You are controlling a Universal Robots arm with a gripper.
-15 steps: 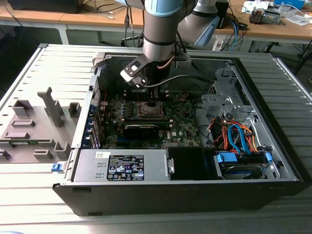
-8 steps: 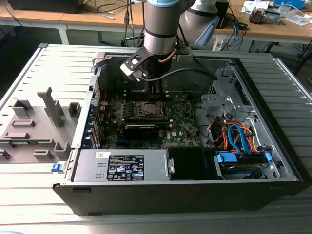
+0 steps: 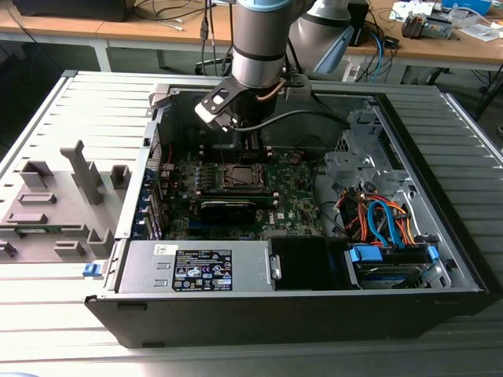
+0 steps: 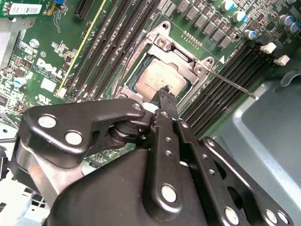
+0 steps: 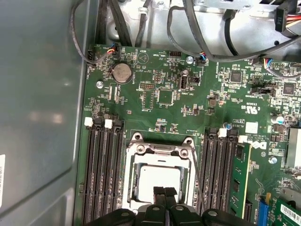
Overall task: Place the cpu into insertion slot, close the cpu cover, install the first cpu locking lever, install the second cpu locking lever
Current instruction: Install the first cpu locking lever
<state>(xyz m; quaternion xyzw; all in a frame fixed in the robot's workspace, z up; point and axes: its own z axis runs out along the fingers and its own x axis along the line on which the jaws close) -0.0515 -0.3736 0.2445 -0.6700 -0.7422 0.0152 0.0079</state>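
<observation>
Ribbed grey surface [image 3: 47, 314] was seen carrying an open computer case [image 3: 275, 318] laid on its side; a grey moulded fixture [image 3: 55, 204] was set on the surface at the exterior view's left, just beside the case; the arm [image 3: 259, 39] was positioned reaching down into the case, over the board; a power supply [image 3: 196, 267] was mounted along the near wall; orange and blue cables [image 3: 385, 220] were bundled at the exterior view's right; the green motherboard [image 3: 291, 200] was fixed to the case floor; black memory slots [image 5: 101, 179] were found on both sides of the insertion slot [image 5: 133, 197]; the slot was located near the board's middle, under the wrist; the cpu cover [image 4: 178, 54] was laid flat on the slot; the cpu [image 4: 162, 80] was seated inside, its silvery-tan face exposed through the cover's cut-out; the claw [image 4: 164, 93] was held together, nothing seen between its tips, poised at the cover's edge over the cpu face; contact could not be confirmed; in the first wrist view the paired fingertips [image 5: 159, 192] were seen over the cpu's edge; one thin lever rod [image 4: 233, 84] was angled out from the slot's corner across the memory slots.
</observation>
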